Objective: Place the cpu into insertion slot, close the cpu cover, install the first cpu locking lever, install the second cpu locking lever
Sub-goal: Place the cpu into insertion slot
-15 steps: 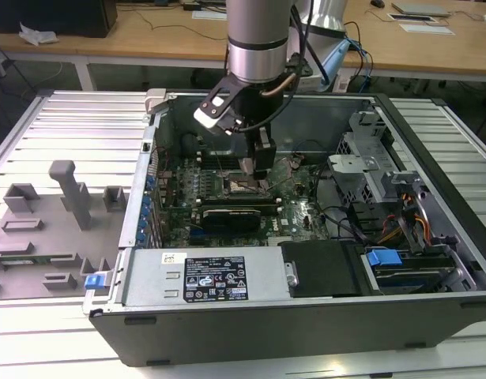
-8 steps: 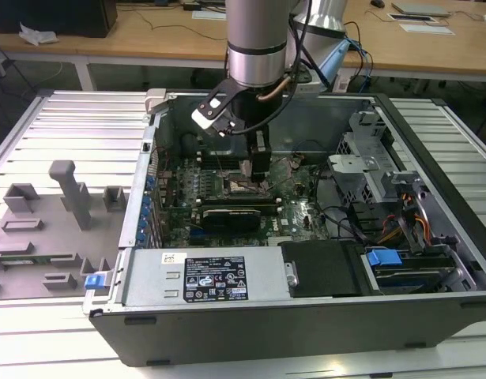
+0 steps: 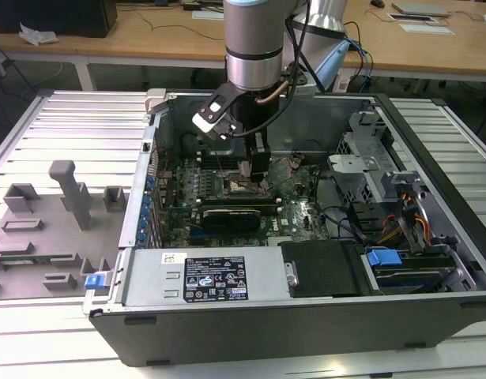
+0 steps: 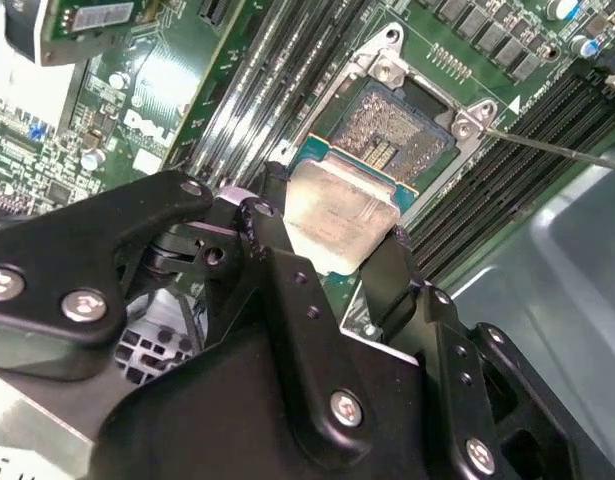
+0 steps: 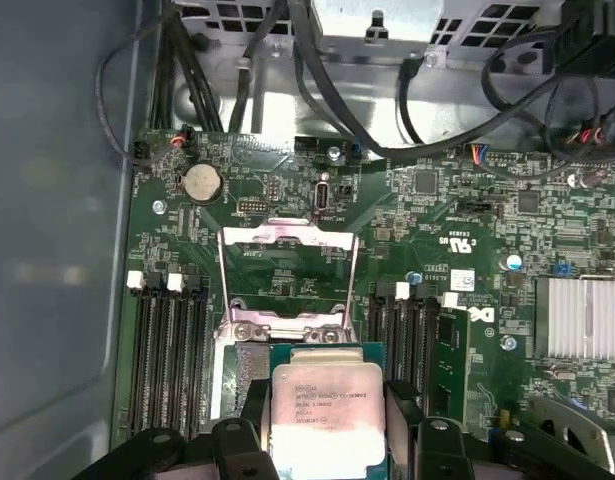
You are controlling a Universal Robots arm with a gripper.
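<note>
2 black fingers pinching the cpu, silvery-grey square chip, over the insertion slot

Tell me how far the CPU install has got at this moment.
Done: picking up the cpu. In hand: the claw grips the cpu, held over the insertion slot, whose contacts are exposed. Left: seating the chip, closing the cpu cover, which is open, and both locking levers.
</note>
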